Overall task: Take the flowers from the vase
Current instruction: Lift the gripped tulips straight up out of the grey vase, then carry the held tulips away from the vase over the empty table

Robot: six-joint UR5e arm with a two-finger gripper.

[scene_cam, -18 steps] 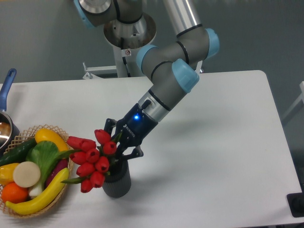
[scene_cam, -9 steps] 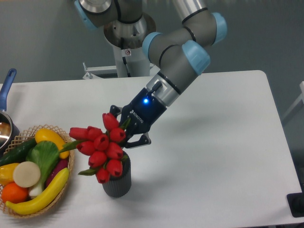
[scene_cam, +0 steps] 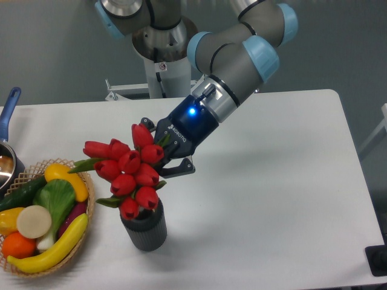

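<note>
The stems of the flowers (scene_cam: 130, 172) are hidden behind the red buds, so their grip inside the gripper (scene_cam: 162, 158) cannot be made out. The mouth of the vase (scene_cam: 145, 226) is covered by the lowest buds. At the desk's left edge, the blue-handled pot (scene_cam: 7, 136) and the wicker basket (scene_cam: 27, 175) are cut off.

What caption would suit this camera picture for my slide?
Gripper shut on red flowers above the dark vase, beside a basket of fruit.
</note>
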